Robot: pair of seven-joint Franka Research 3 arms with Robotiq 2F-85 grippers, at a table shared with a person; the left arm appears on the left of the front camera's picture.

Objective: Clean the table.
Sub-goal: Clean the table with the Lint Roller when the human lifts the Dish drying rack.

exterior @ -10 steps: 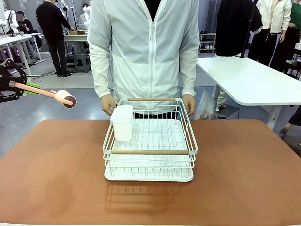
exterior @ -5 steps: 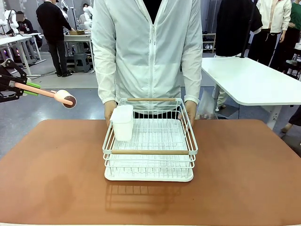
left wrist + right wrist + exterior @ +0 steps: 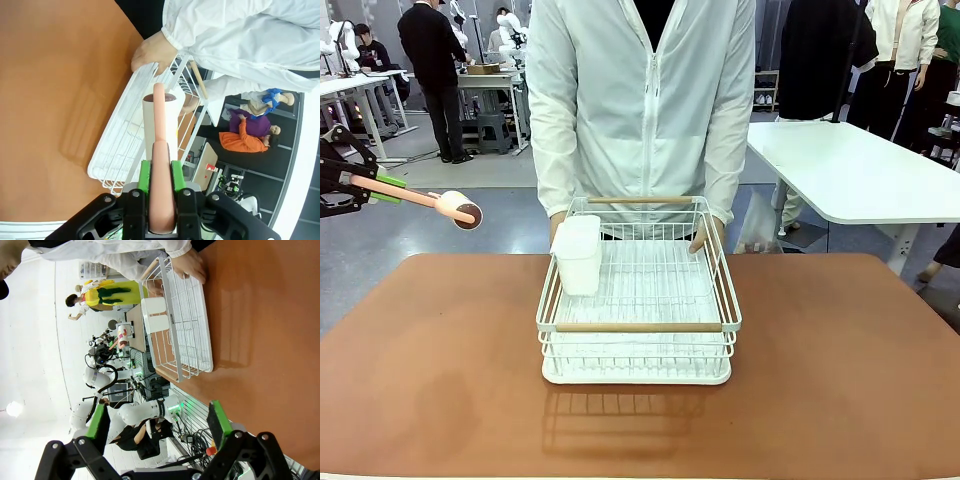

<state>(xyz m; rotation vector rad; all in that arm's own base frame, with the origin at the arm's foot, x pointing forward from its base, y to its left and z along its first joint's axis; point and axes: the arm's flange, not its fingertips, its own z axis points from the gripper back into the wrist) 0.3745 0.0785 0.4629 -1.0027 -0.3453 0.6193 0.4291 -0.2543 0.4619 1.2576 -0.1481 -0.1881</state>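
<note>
Counter (image 3: 840, 380) lies below and to the right of my left pincer (image 3: 386, 183), which hangs out past its far left corner, over the floor. That pincer is clamped tight on the pink handle of a tool (image 3: 420, 197), whose pale round head with a dark face points toward the counter. My right pincer (image 3: 157, 419) is spread wide with nothing between its green pads, and the counter stretches away beyond it. The top is a smooth, matte reddish-brown with rounded corners. A white wire dish rack (image 3: 638, 326) sits mid-counter with a white cup (image 3: 578, 255) at its far left corner, and it throws a soft shadow on the near side. A person's hand (image 3: 705, 235) grips the rack's far end.
</note>
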